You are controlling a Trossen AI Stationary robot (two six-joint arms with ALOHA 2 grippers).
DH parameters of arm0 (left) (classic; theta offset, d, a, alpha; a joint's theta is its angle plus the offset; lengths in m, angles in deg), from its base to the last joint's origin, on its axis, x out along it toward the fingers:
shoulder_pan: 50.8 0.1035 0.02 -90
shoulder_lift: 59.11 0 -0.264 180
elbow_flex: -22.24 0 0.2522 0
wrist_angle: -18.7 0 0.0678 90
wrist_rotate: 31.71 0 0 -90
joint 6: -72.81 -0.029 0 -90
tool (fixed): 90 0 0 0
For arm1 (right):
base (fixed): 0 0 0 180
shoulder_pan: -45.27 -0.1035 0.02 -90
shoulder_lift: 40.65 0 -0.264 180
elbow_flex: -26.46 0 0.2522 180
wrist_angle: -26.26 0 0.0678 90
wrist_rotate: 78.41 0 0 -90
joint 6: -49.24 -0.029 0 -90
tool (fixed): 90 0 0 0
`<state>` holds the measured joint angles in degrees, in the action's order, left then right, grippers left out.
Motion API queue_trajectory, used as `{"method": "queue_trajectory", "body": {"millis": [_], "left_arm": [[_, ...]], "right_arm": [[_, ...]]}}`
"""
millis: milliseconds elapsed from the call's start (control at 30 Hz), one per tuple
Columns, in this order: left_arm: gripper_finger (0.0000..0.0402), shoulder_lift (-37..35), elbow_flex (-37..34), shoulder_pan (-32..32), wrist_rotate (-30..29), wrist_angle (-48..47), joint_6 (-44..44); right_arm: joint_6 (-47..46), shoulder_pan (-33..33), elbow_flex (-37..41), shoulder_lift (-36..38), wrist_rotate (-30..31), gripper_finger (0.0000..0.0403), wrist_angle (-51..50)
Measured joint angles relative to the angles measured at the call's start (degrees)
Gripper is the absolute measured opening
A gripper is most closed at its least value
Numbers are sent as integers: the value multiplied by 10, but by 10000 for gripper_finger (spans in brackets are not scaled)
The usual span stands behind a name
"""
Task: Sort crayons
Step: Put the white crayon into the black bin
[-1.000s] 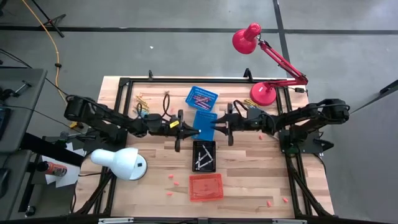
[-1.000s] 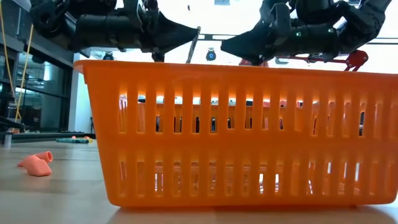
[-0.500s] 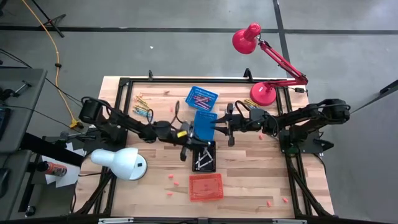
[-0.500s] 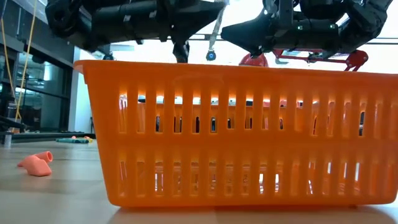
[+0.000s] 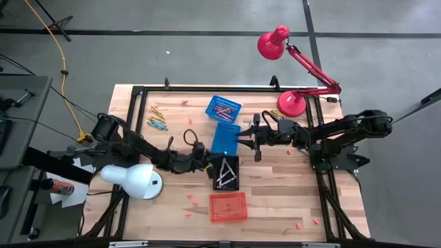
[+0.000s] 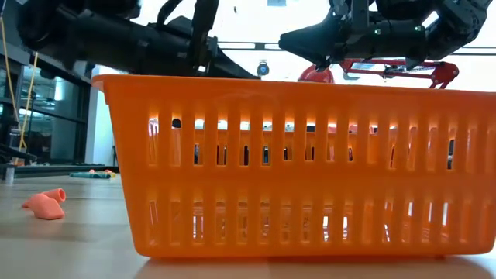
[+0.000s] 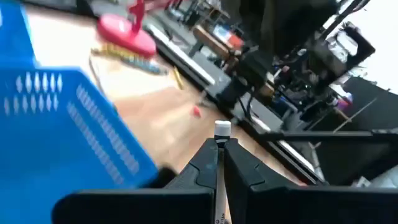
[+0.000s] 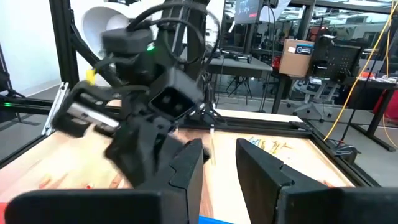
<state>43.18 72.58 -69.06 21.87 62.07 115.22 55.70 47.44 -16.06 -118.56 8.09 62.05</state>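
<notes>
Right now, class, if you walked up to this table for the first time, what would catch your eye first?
Probably the two dark arms meeting mid-table: the left gripper is shut on a pale crayon beside the black basket, while the right gripper hangs at the blue basket. Then the red lamp at the table's far right corner and the white lamp at its left edge.

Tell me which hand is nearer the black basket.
Left. The left hand sits at the black basket's edge, gripping a crayon; the right hand hovers beyond it, over the blue basket.
</notes>
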Motion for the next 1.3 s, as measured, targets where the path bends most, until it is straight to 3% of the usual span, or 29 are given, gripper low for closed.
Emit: {"method": "queue_trajectory", "body": {"millis": [467,867,1033,1300], "left_arm": [[14,44,24,-29,6,-19,53],[100,42,24,-29,44,-35,50],[143,-7,24,-16,44,-50,-76],[180,-191,24,68,-1,-217,-355]], "right_arm": [[-6,1,0,0,0,91,-2],[-6,1,0,0,1,91,-6],[-6,1,0,0,1,91,-6],[-6,1,0,0,1,91,-18]]}}
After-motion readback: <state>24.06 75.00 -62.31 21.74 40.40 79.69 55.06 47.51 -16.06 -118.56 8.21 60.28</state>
